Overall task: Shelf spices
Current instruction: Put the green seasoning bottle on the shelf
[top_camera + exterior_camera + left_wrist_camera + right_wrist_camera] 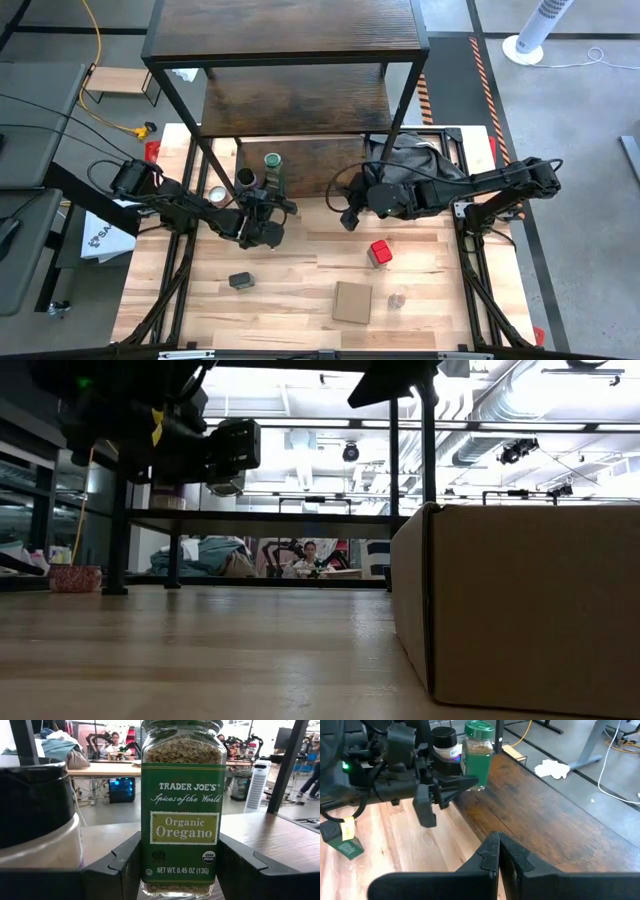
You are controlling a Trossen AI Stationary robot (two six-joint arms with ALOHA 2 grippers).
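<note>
Left wrist view showed you the glass oregano jar with the green label [182, 815] standing upright between your left gripper's [182, 865] two dark fingers [120, 865], which sat close on either side of it; whether they still pinched the glass or had just let go, I could not tell. The jar rested on the lowest dark wood-grain board of the large black-framed shelf [320, 160], just beside a dark-lidded, pale-bodied spice container [37, 815] already there. From above, the green lid [273, 160] sat at the board's front edge.

To finish this placement well, you would have opened the fingers evenly and drawn straight back along the gripper's own line, low and slow, so neither pad dragged the jar off the edge or knocked its neighbour. Pushing it a little deeper first would probably have made it safer.

Your right gripper [497, 852] hung empty with its fingers pressed together, over the board's front edge to the right of the jars. On the light wooden table [300, 275] waited the red boxy container [379, 252], a dark container [240, 280] and a small pale one [397, 299], near a brown cardboard box [352, 301].
</note>
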